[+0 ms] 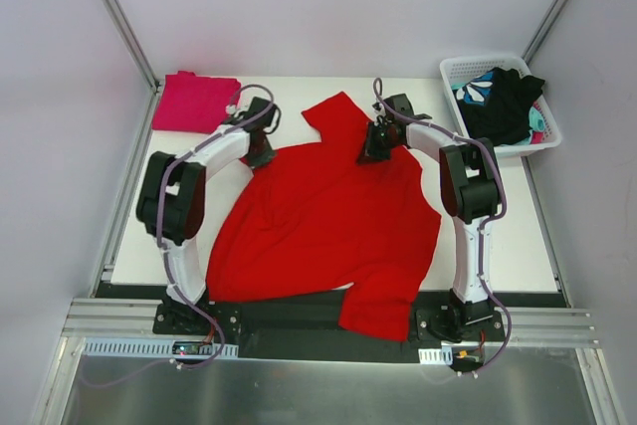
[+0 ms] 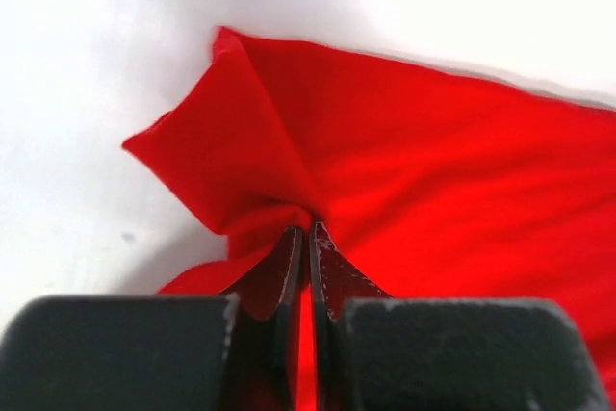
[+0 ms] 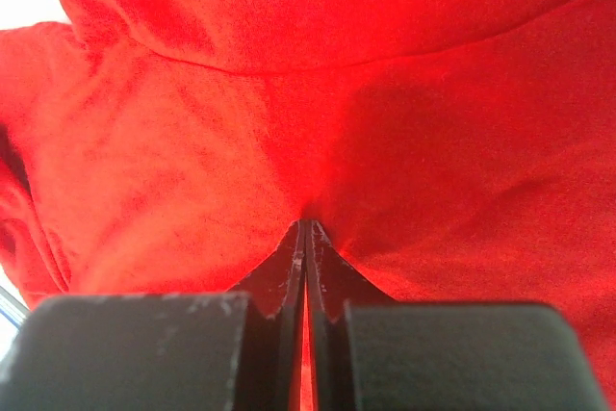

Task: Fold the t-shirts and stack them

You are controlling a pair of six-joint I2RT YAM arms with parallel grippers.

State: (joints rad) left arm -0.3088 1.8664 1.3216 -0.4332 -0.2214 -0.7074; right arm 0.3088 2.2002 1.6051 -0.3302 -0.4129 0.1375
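Red t-shirt (image 1: 328, 216) spread across the middle of the table (image 1: 518, 236), one sleeve draped past the near edge. Clamped tight on its bunched far-left edge, the left gripper (image 2: 308, 230); clamped on cloth toward its far right, the right gripper (image 3: 304, 223). By the far-left corner, a folded pink t-shirt (image 1: 194, 104); at the far-right corner, a white basket (image 1: 463, 69) holding black and teal-patterned garments (image 1: 503, 102).

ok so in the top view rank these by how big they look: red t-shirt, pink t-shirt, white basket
1. red t-shirt, largest by far
2. white basket
3. pink t-shirt, folded, somewhat smaller than the basket
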